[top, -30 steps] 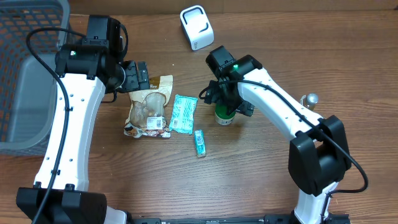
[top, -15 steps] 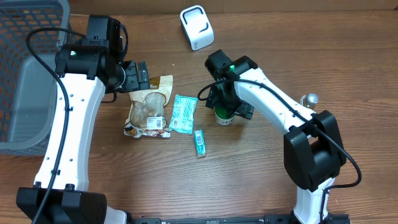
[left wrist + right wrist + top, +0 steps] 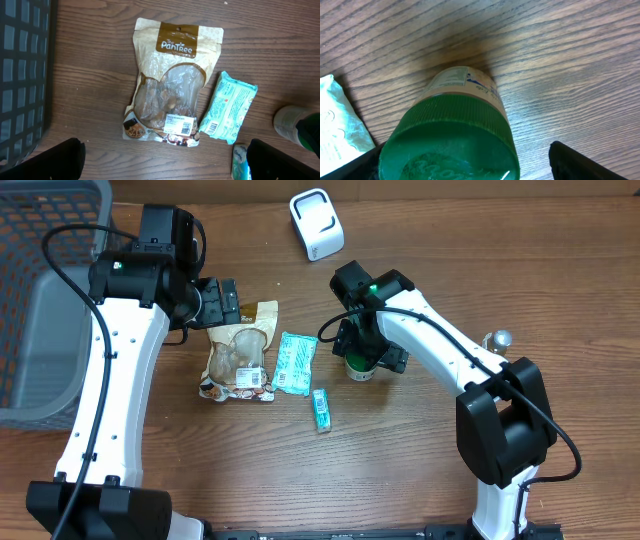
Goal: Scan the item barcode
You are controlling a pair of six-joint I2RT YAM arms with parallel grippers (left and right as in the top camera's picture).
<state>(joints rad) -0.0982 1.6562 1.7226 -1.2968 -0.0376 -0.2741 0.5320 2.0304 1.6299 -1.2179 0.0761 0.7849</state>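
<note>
Right pincer (image 3: 465, 157) is hanging open, jaws straddling the green-lidded jar (image 3: 454, 134), not yet gripping. Jar's standing upright on the table (image 3: 500, 260) near the teal packet (image 3: 296, 363), placed for a lift toward the white scanner (image 3: 316, 224), I'd say. Left pincer (image 3: 167, 160) is hovering open over the snack pouch (image 3: 170, 85).

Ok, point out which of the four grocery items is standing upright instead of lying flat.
The green-lidded jar stands on its base; the brown snack pouch, the teal packet and the small teal stick all lie flat.
</note>
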